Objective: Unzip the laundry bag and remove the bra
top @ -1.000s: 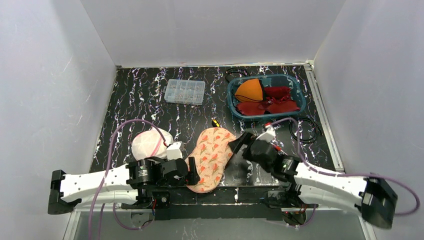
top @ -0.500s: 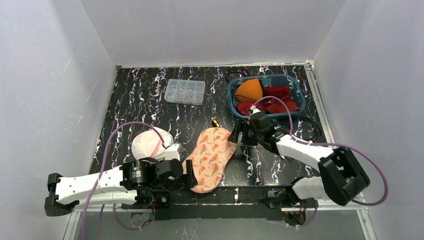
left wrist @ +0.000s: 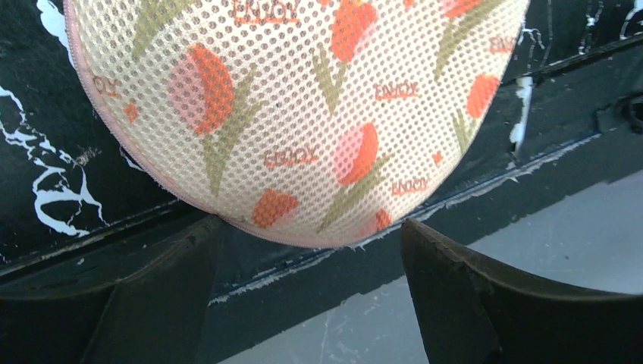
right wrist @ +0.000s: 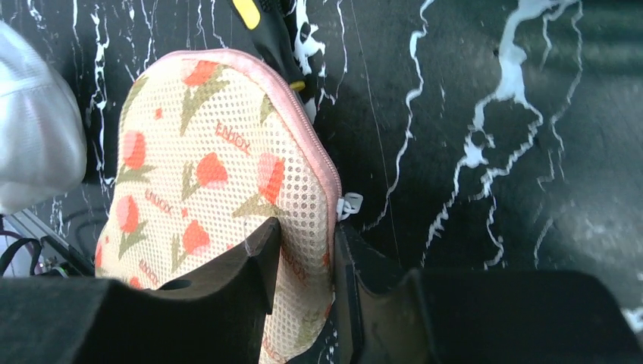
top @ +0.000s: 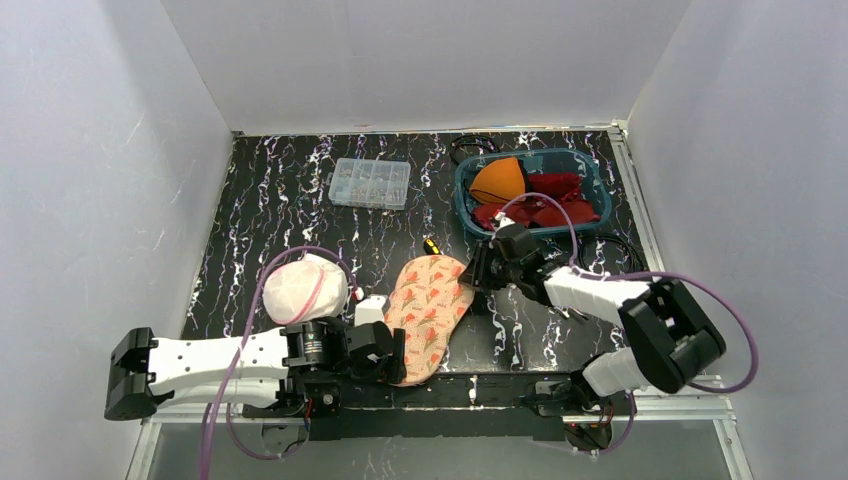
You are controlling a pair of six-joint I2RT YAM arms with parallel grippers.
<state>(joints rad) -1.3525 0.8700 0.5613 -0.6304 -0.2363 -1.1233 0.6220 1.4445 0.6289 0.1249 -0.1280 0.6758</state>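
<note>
The right hand [right wrist: 307, 239] pinches the laundry bag [right wrist: 205, 167] at its zipper edge; the left hand [left wrist: 311, 231] stands spread wide.

The laundry bag [top: 430, 312], flat cream mesh with red tulips and a pink zip rim, lies with its edge between the right gripper [right wrist: 307, 244] fingers and its rounded end just ahead of the left gripper [left wrist: 311, 236].

The top camera looked down from above and behind the arms, far enough off to take in the whole desk [top: 280, 200]. Each wrist camera looked out past its own claw from close by: the left claw [left wrist: 311, 227] at the near end of the laundry bag [left wrist: 303, 98], the right claw [right wrist: 307, 235] by its far end. All three views shared that bag.
</note>
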